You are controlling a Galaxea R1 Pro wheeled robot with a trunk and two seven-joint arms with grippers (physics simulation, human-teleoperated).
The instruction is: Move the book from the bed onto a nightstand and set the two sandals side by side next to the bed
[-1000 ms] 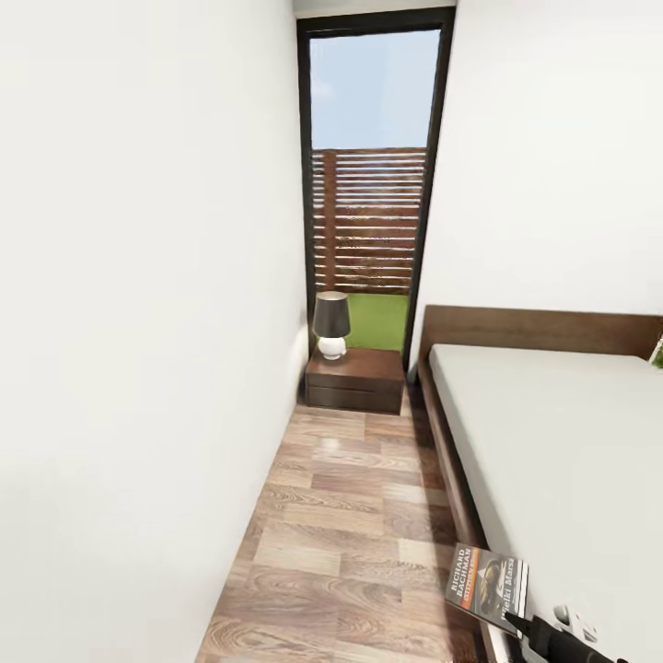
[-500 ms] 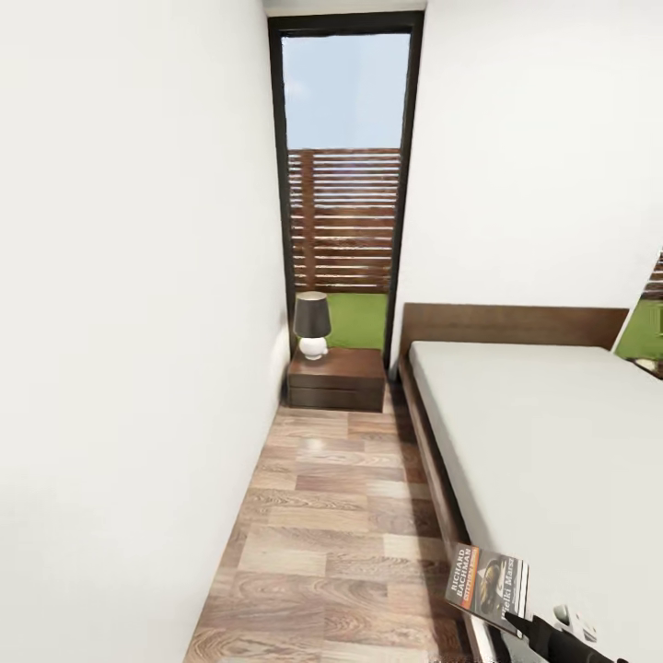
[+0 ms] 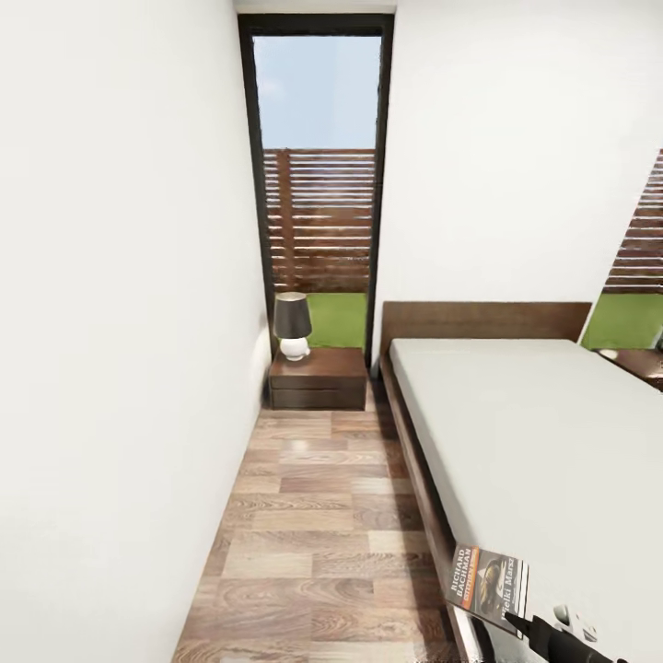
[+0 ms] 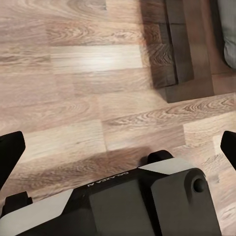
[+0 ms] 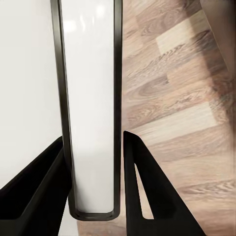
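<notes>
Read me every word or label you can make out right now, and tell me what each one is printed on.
"RICHARD BACHMAN": white lettering on the dark cover of the book held by the right gripper.
Orange band and lower white line on that cover: too small and partly cut off to read.
"GALAXEA": printed on the left gripper housing, seen upside down and faint.

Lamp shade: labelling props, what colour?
Dark grey-black shade on the lamp, over a white base, best in the head view.
</notes>
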